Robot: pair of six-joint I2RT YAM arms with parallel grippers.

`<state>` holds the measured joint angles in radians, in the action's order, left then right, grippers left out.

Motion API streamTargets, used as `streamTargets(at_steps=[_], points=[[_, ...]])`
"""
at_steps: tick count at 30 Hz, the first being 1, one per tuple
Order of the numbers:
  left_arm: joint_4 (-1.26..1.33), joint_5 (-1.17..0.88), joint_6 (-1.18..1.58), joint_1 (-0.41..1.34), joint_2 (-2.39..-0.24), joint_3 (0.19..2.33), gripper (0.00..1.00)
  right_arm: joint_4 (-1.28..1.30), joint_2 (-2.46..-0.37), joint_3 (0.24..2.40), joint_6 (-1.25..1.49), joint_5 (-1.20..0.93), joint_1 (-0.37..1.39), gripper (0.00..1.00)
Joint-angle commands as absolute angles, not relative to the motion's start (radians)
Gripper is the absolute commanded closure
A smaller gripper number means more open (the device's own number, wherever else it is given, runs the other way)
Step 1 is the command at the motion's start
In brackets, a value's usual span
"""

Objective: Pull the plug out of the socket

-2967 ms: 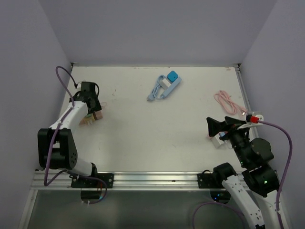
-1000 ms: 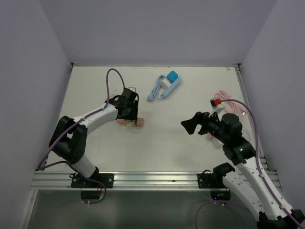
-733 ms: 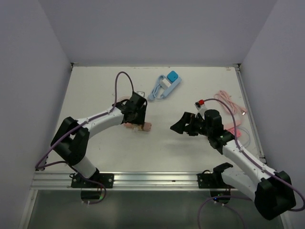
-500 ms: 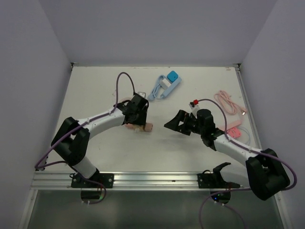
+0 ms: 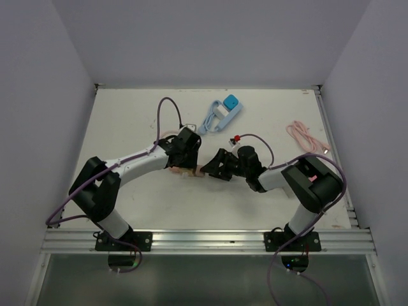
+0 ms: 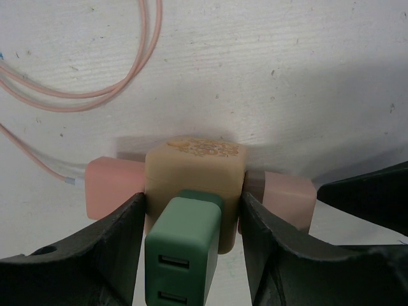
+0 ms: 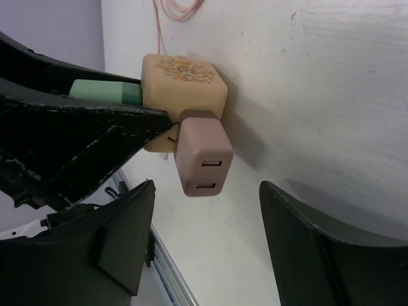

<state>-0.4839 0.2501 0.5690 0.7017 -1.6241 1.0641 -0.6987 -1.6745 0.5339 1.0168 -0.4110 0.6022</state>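
**Mid-table, both wrist views.** The left gripper [image 6: 191,210] is clamped on the sides of the beige socket cube [image 6: 194,162], with a green plug [image 6: 182,255] between its fingers. The right gripper [image 7: 207,191] is spread wide and straddles the pink plug [image 7: 203,156] without touching it.

**Advisable.** Close squarely on the plug's flat sides, then pull straight along its axis while the left braces.

**Hidden.** The prongs and their seating depth cannot be seen. Overhead, the left gripper largely masks the cube.

**Farther back.** A blue adapter [image 5: 223,109] lies apart on the table [image 5: 268,121].
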Motion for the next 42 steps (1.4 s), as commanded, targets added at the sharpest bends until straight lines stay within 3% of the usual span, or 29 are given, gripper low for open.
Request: streamTargets(at_steps=[1, 14, 20, 25, 28, 42], points=[[-0.459, 0.282, 0.604, 0.710, -1.598, 1.069, 0.57, -0.897, -1.735, 0.583, 1.066, -0.425, 0.627, 0.31], [-0.453, 0.302, 0.626, 0.713, -1.612, 1.057, 0.57, -0.934, -1.841, 0.614, 1.046, -0.428, 0.646, 0.45], [-0.466, 0.333, 0.630, 0.713, -1.620, 1.052, 0.57, -0.965, -1.852, 0.598, 1.049, -0.433, 0.646, 0.67], [-0.494, 0.376, 0.637, 0.713, -1.624, 1.052, 0.58, -0.963, -1.835, 0.581, 1.035, -0.429, 0.643, 0.93], [-0.509, 0.423, 0.644, 0.712, -1.628, 1.051, 0.58, -0.969, -1.825, 0.557, 1.031, -0.431, 0.635, 1.00], [-0.575, 0.520, 0.690, 0.678, -1.663, 1.052, 0.60, -1.234, -1.893, 0.462, 1.147, -0.509, 0.584, 1.00]])
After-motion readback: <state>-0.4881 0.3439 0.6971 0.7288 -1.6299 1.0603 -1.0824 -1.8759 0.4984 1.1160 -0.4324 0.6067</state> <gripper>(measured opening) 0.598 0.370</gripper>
